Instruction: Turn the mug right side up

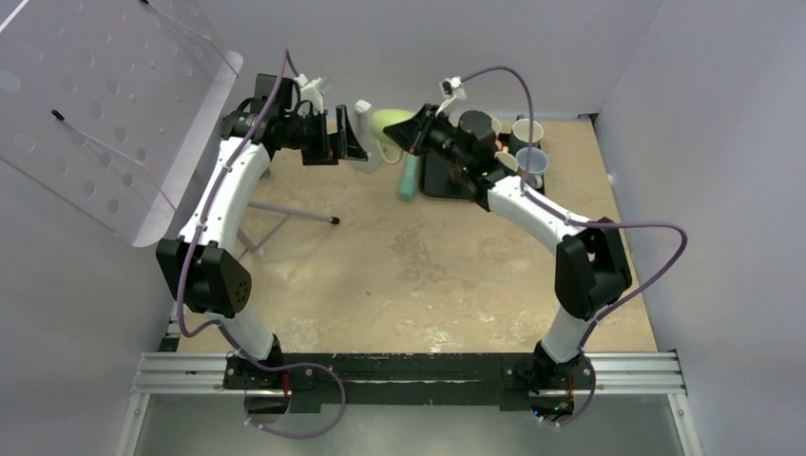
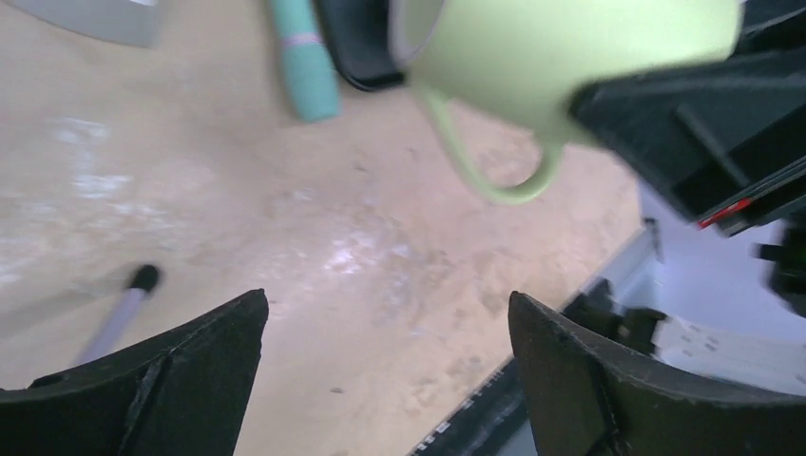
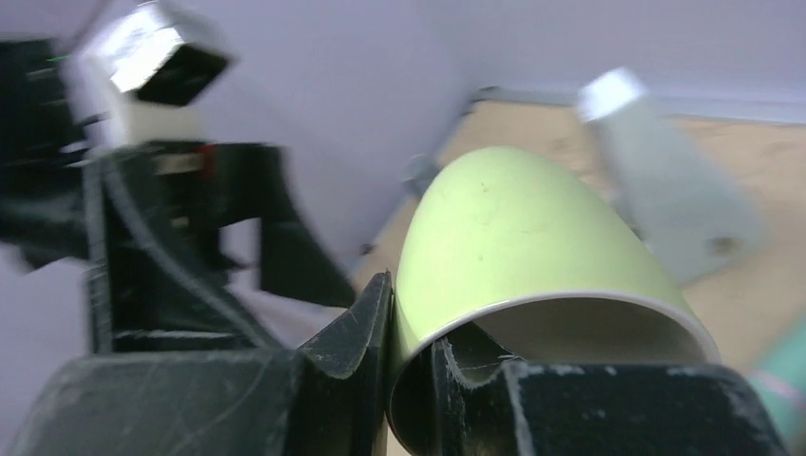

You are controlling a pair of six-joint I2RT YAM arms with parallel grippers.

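Right tool (image 3: 409, 332) clamps the rim of the pale green ceramic mug (image 3: 513, 228), aloft; roll your wrist slowly until its mouth faces up. Left tool (image 2: 390, 342) hangs spread, empty.

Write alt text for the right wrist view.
The right gripper pinches the wall of a pale green mug, one finger outside and one inside the rim, its opening toward the camera. The left gripper blurs at left; a grey object lies on the table behind.
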